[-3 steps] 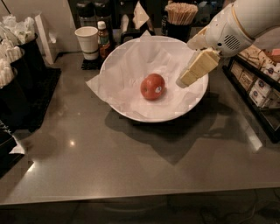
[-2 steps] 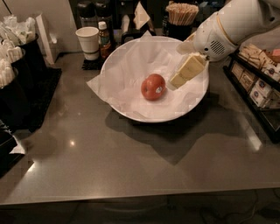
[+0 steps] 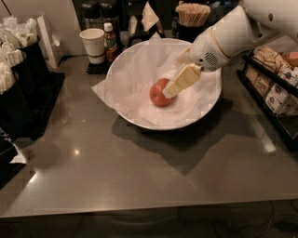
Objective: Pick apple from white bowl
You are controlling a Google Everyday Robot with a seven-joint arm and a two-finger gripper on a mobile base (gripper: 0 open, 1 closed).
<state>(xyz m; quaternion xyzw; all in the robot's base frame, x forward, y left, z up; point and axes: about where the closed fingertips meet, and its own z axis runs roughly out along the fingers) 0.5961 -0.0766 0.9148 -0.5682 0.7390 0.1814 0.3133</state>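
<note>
The red-orange apple (image 3: 157,94) lies in the middle of the wide white bowl (image 3: 210,106), which is lined with crinkled white paper and stands at the back of the grey counter. My gripper (image 3: 168,92) reaches down into the bowl from the upper right. Its cream tip is against the apple's right side and covers part of it. The white arm (image 3: 233,35) stretches over the bowl's right rim. The apple rests on the paper.
A small white paper cup (image 3: 92,44) and a brown bottle (image 3: 110,41) stand behind the bowl to the left. A holder of wooden stir sticks (image 3: 192,14) is behind it. A black rack of packets (image 3: 274,90) lines the right edge. Black containers (image 3: 16,93) stand at the left.
My gripper has moved left and down into the bowl, from near its right rim to the apple's right side. The apple and bowl have not moved.
</note>
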